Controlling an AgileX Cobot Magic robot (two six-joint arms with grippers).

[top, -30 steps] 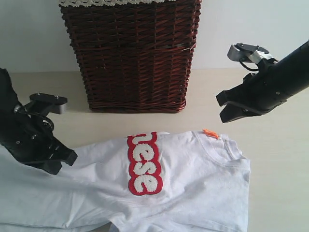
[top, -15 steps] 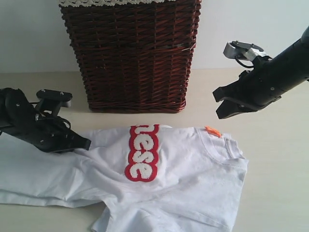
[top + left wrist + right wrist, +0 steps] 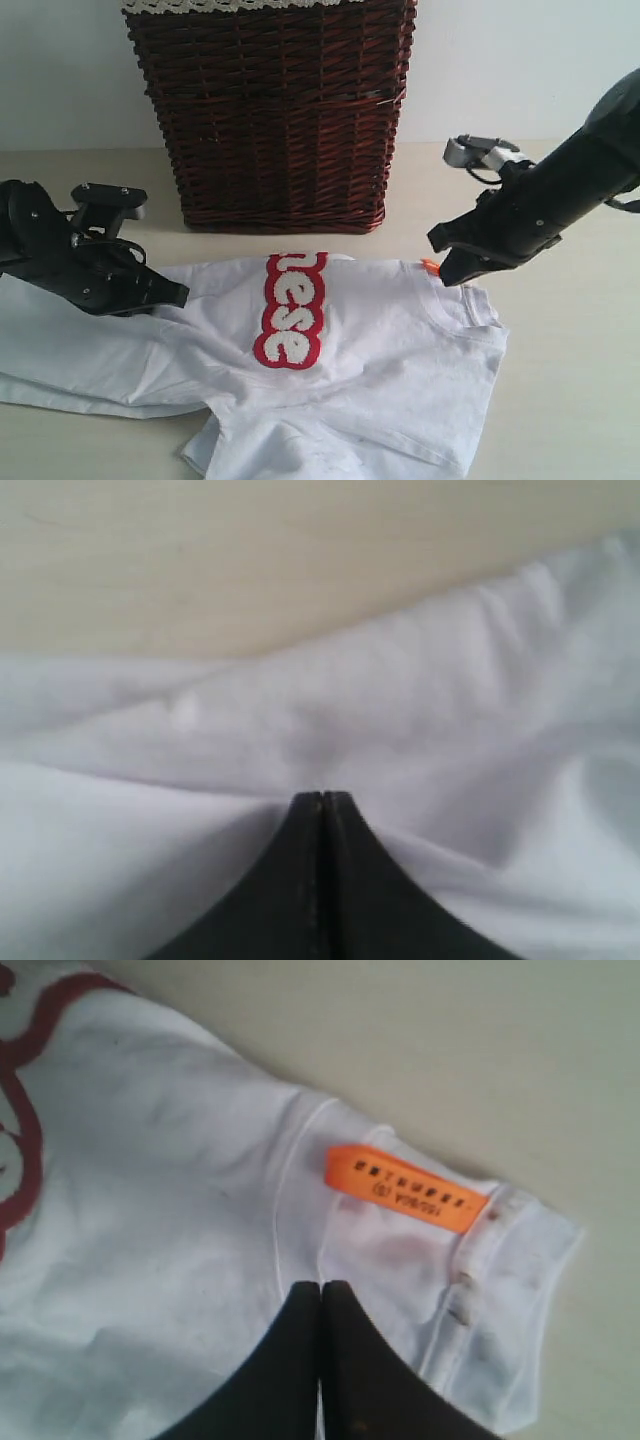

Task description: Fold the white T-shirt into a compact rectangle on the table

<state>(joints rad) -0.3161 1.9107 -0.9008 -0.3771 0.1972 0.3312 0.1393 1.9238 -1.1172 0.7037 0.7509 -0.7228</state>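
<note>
Both arms are matte black. The left arm (image 3: 45,250), left of the basket (image 3: 270,120), is a bulky, rounded housing with a few small pale screw heads and thin black cables looping over it. A flat black bracket (image 3: 108,197) with a greyish end sits on top. The left gripper (image 3: 178,297) tapers to a dark wedge. The right arm (image 3: 575,180), right of the basket, is a smooth black tube widening into a blocky wrist. It carries a silver-grey mount (image 3: 472,150) with a black cable curling from it, and the right gripper (image 3: 447,268) is a blunt black wedge. Seen from the wrists, each gripper (image 3: 322,800) (image 3: 321,1290) is two smooth black fingers flaring from a narrow tip, with a thin straight seam between them.
</note>
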